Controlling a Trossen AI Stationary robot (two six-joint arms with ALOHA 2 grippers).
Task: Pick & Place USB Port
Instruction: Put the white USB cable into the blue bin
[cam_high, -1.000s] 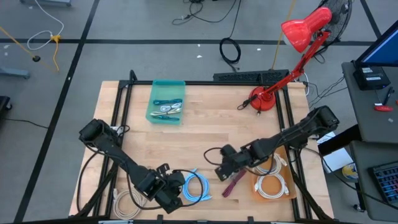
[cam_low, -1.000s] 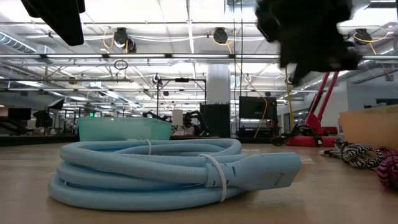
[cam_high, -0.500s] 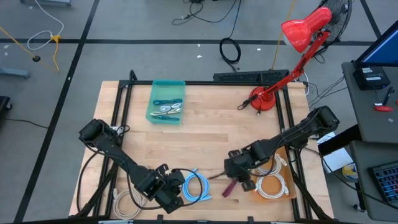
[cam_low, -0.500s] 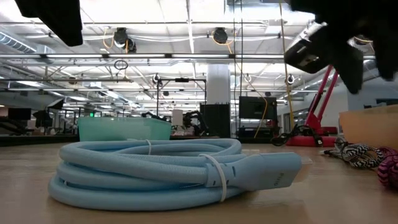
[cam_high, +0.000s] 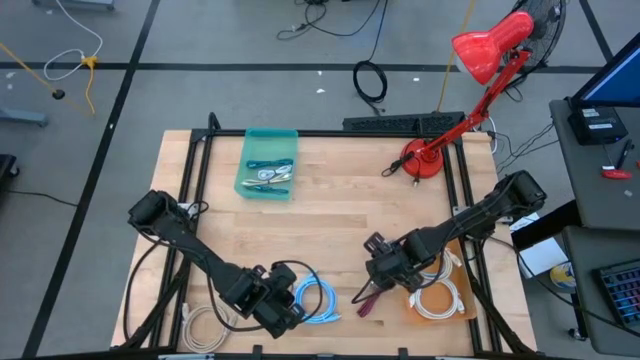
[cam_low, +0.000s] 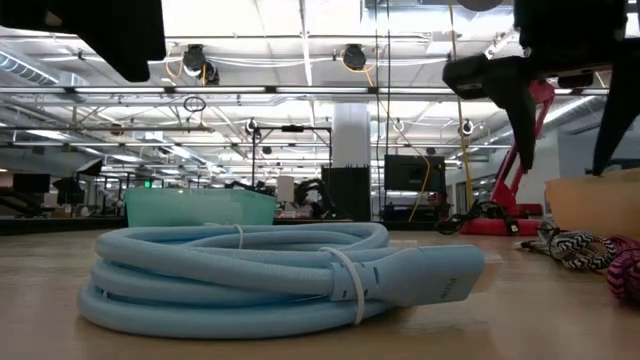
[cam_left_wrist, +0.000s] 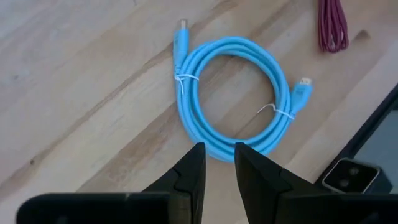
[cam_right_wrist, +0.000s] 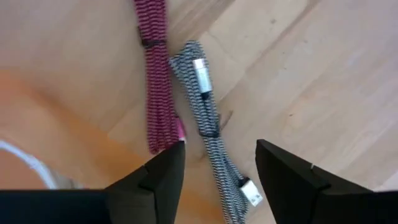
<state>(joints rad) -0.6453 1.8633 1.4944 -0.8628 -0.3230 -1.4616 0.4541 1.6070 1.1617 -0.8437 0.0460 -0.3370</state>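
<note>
Three bundled USB cables lie flat on the wooden table. The light blue coil (cam_high: 317, 300) (cam_left_wrist: 233, 99) (cam_low: 270, 275) is beside my left gripper (cam_high: 288, 308) (cam_left_wrist: 217, 149), which hovers over its near edge, fingers almost shut with a narrow gap. The maroon cable (cam_high: 367, 302) (cam_right_wrist: 158, 81) and the black-and-white braided cable (cam_right_wrist: 208, 124) (cam_low: 575, 245) lie side by side. My right gripper (cam_high: 383, 274) (cam_right_wrist: 221, 152) (cam_low: 560, 130) hangs open above these two, pointing down and touching neither.
An orange tray (cam_high: 445, 312) (cam_right_wrist: 37, 118) with white cables (cam_high: 438, 298) sits right of the maroon cable. A teal bin (cam_high: 268, 163) (cam_low: 200, 207) holding cables stands at the far left. A red desk lamp (cam_high: 430, 160) is far right, and a white cable (cam_high: 200, 322) near left.
My right gripper has moved toward the table's right, turned, and come down over the maroon and braided cables, fingers pointing down. My left gripper has turned a little, staying in about the same place. No cable has moved.
</note>
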